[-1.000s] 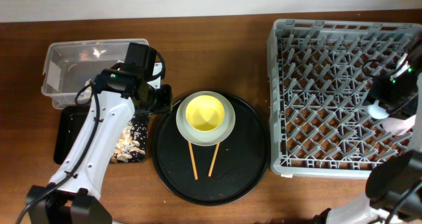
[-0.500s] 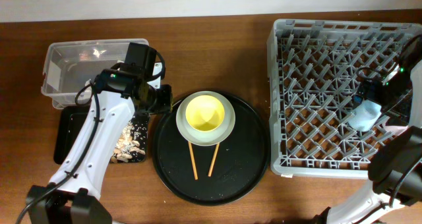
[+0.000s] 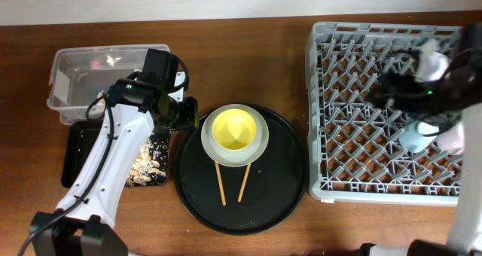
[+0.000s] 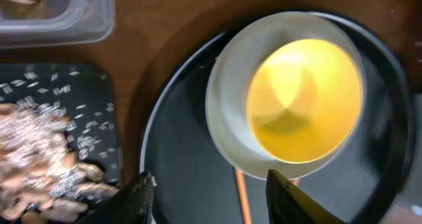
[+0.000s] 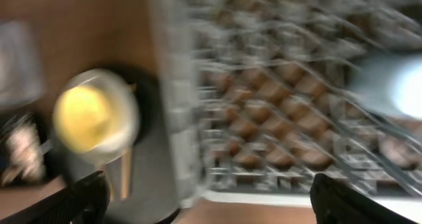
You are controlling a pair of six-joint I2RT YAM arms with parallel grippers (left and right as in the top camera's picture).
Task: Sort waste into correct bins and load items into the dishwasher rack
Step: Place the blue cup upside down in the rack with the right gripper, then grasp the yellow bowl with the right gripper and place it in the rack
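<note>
My left pincer (image 4: 210, 178), half open and empty, hangs near the yellow bowl (image 4: 304, 100); I should straddle its rim squarely, clear of the chopsticks (image 3: 220, 184).

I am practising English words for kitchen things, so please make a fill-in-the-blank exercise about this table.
1. The yellow bowl sits on the pale ____.
2. Two wooden ____ lie on the round black tray.
3. The light blue cup is inside the grey ____.
Missing words: plate; chopsticks; rack.
</note>
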